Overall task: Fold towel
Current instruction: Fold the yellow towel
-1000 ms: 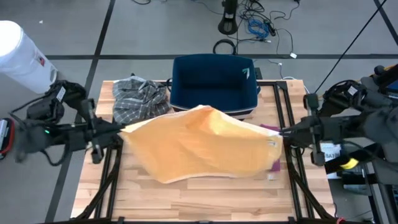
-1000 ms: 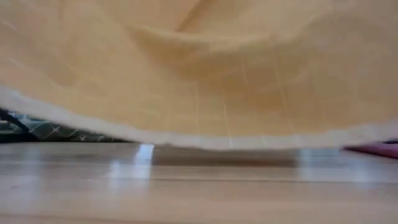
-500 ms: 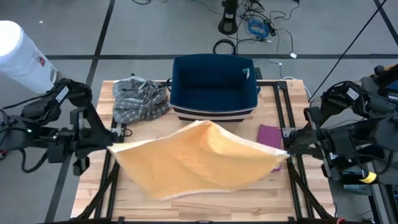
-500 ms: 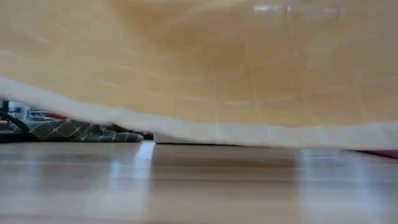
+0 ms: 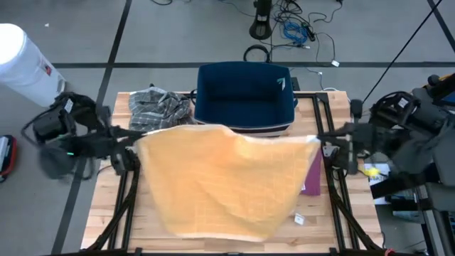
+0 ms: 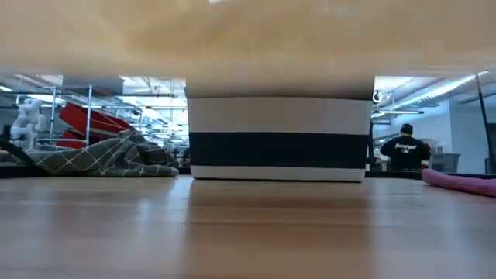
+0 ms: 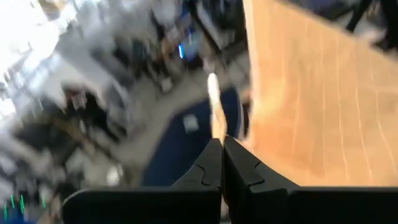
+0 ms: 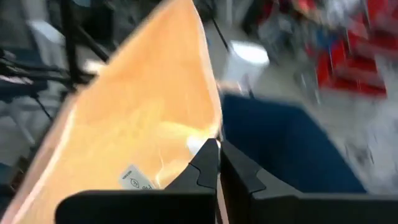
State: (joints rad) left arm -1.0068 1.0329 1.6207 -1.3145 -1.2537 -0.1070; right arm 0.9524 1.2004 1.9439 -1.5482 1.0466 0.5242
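A yellow-orange towel [image 5: 220,181] is stretched between my two grippers above the wooden table [image 5: 114,220]. My left gripper [image 5: 135,136] is shut on its left upper corner and my right gripper [image 5: 320,139] on its right upper corner. From there the towel spreads out toward the table's near edge. In the low view its lower edge [image 6: 248,46] hangs clear of the tabletop. A white label [image 5: 299,220] shows at its near right corner. My left gripper pinches the towel's left upper corner [image 7: 214,118] between its two fingers, coming in nearly level from the table's left. The towel's upper edge runs taut from there to the other gripper. My right gripper pinches the towel's right upper corner [image 8: 208,134] between its two fingers, coming in nearly level from the table's right. The towel is lifted clear and spreads away below the upper edge.
A dark blue bin [image 5: 245,96] stands at the table's far middle, just behind the towel's upper edge. A grey plaid cloth [image 5: 160,107] lies at the far left. A purple cloth [image 5: 313,174] lies at the right, partly under the towel.
Both grippers dipped toward the near edge, then came back toward the far edge, tipping and rolling. The towel, slack and bulging before, is now drawn straight along its upper edge. Its lower part has swung out toward the near edge and sits higher in the low view.
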